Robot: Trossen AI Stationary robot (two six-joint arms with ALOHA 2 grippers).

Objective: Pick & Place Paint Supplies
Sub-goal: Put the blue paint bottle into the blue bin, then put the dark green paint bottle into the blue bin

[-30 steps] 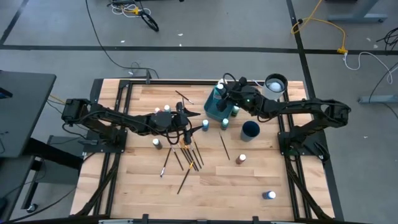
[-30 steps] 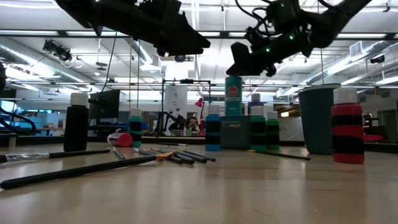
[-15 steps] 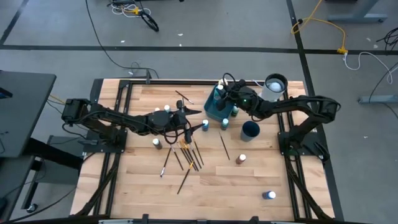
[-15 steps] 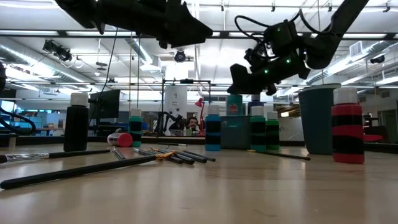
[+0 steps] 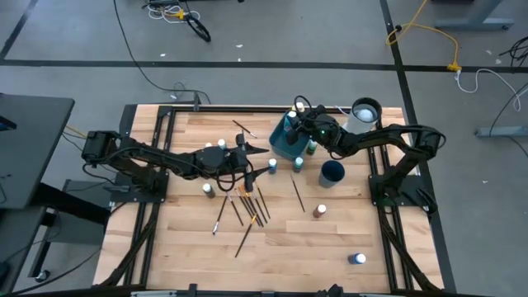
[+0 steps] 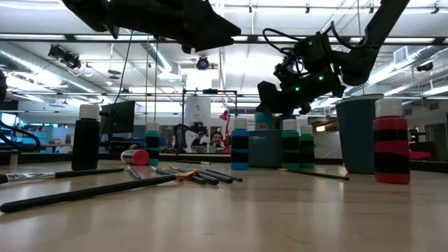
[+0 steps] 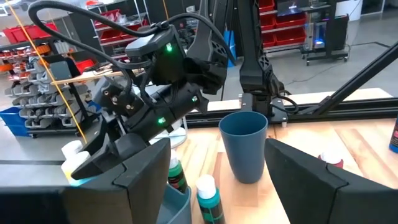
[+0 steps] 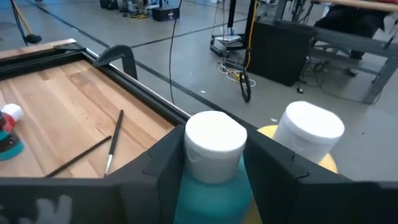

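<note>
The right gripper (image 6: 274,94) has come down with the teal bottle (image 8: 213,163) into the teal bin (image 5: 283,147) at the table's far side, its fingers now parting.

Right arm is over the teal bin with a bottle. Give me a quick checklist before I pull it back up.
1. Teal bottle down in the teal bin: ok, only its upper part shows above the rim in the low view.
2. Right gripper released: not ok, its fingers sit close on both sides of the bottle.
3. Neighbouring yellow bottle undisturbed: ok, upright beside it.
4. Dark blue cup out of the lift path: ok, off to the side.
5. Left gripper out of the way: ok, open over the brushes, apart from the bin.
</note>
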